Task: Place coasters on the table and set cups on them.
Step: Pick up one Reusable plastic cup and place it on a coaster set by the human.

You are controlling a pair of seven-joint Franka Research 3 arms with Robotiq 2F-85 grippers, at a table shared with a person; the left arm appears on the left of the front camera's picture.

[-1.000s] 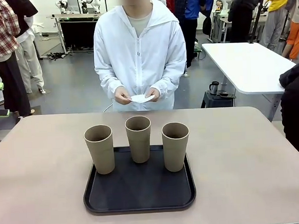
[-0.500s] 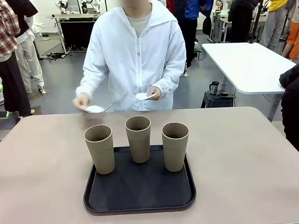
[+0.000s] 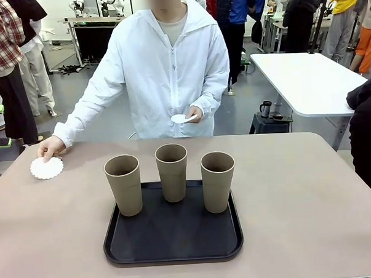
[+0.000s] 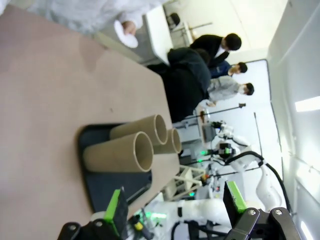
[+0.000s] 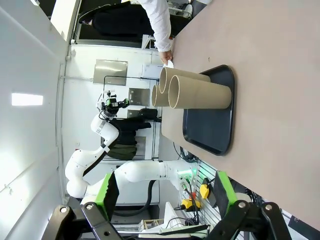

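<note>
**1st coaster going down at the table's far left; 3 cups waiting on the tray**

The person is reaching across to the far left of the table and pressing 1 white lacy coaster flat onto it with an outstretched hand. 1 second ago both hands were together at the chest, holding the paper. Half a second ago this hand was only swinging out above the table's far edge. So the laying of coasters is just beginning: 1 is landing, I judge that 2 more are needed, and no cup is standing on a coaster yet. The coaster is lying well apart from the tray, to its left.

The black tray is sitting at the table's near middle and carrying all 3 tan cups upright. The left cup is standing at the tray's left rim, the middle cup farther back and the right cup near the right rim. All 3 are looking empty, as far as their open mouths are showing.

Behind the middle and right cups, the person's other hand is holding the remaining coasters off the table; how many I cannot tell.

The left gripper is hanging with its green pads spread wide and nothing between them. The right gripper is doing likewise, well apart from the cups.
</note>
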